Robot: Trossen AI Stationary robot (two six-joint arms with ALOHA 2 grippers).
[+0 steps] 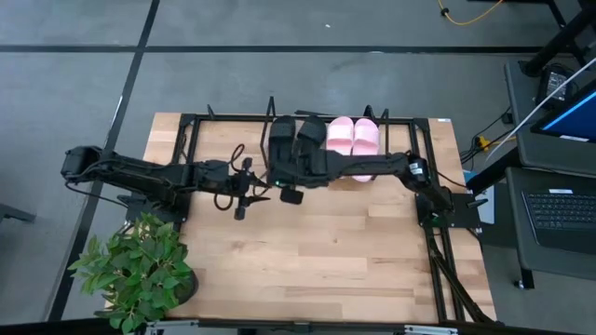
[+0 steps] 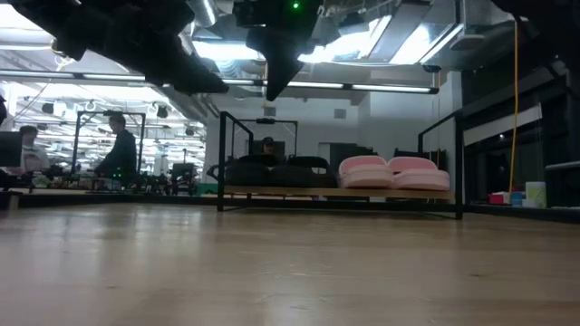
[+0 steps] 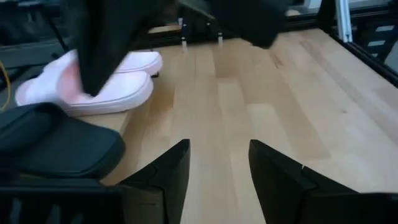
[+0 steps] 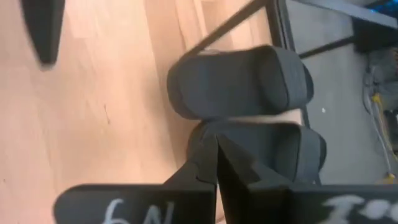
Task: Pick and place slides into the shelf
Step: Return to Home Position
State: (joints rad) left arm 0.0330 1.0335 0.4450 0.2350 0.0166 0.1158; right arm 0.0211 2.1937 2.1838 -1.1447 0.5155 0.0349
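Observation:
Two black slides (image 1: 296, 140) and two pale pink slides (image 1: 354, 136) lie side by side, soles down, on the tilted board of the shelf (image 1: 223, 140) at the table's far side. They also show in the low view, black (image 2: 272, 172) and pink (image 2: 394, 172). My right gripper (image 1: 287, 181) is shut and points down, above the near ends of the black slides (image 4: 242, 81). In the low view my right gripper (image 2: 275, 86) hangs well clear of them. My left gripper (image 1: 244, 191) is open and empty over the table, just left of the right one. It also shows in the left wrist view (image 3: 217, 168).
A potted plant (image 1: 140, 270) stands at the table's near left corner. The shelf's black wire frame (image 2: 221, 158) rises at both ends. The bare tabletop (image 1: 326, 251) spreads in front of the shelf. People sit in the room behind (image 2: 118, 149).

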